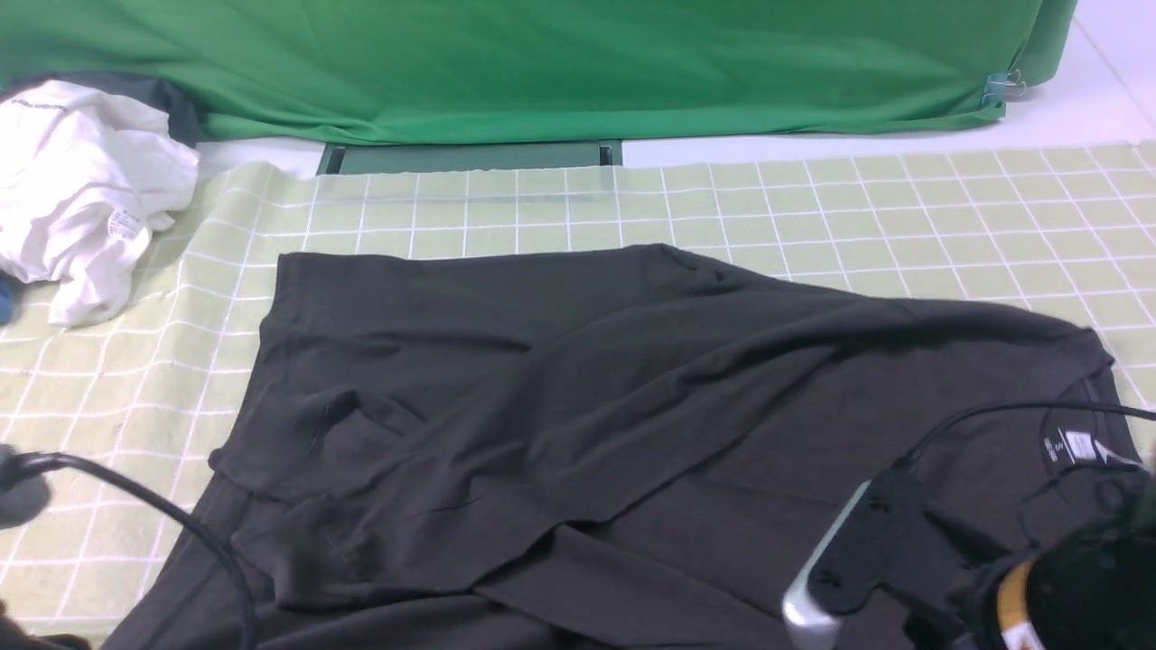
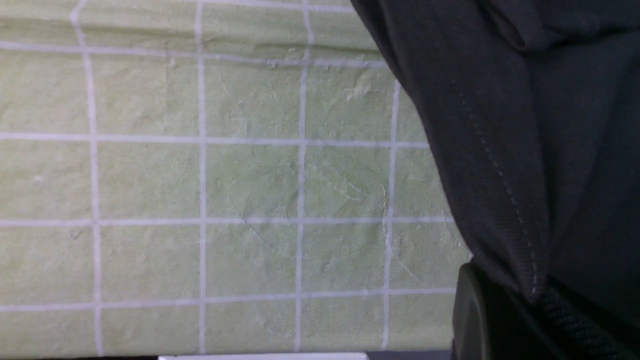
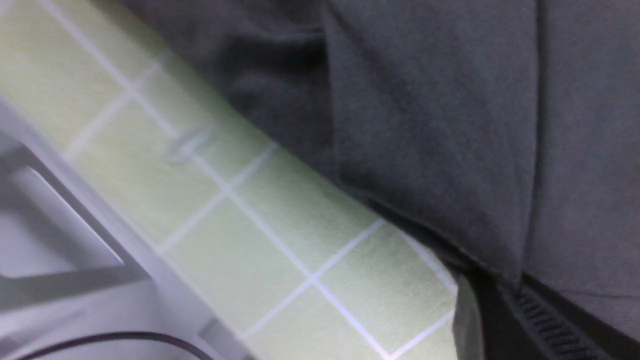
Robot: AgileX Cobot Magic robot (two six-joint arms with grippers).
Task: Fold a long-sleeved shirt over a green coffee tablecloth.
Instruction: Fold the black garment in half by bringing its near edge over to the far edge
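Observation:
The black long-sleeved shirt (image 1: 587, 406) lies crumpled across the green coffee tablecloth (image 1: 813, 208), a pale yellow-green cloth with white grid lines. The shirt's white neck label (image 1: 1075, 447) shows at the right. My right arm (image 1: 894, 560) hangs over the shirt near the collar, its fingertips hidden in the front view. In the right wrist view my right gripper (image 3: 515, 290) is shut on an edge of the shirt (image 3: 450, 125), above the tablecloth (image 3: 250, 225). In the left wrist view my left gripper (image 2: 537, 300) is shut on a stitched hem of the shirt (image 2: 525, 125), beside the tablecloth (image 2: 200, 180).
A crumpled white garment (image 1: 81, 190) lies at the far left on the cloth. Plain bright green fabric (image 1: 542, 63) hangs along the back, held by a clip (image 1: 1002, 88). A black cable (image 1: 163, 515) curves over the near left. The table's grey edge (image 3: 60, 240) is near the right gripper.

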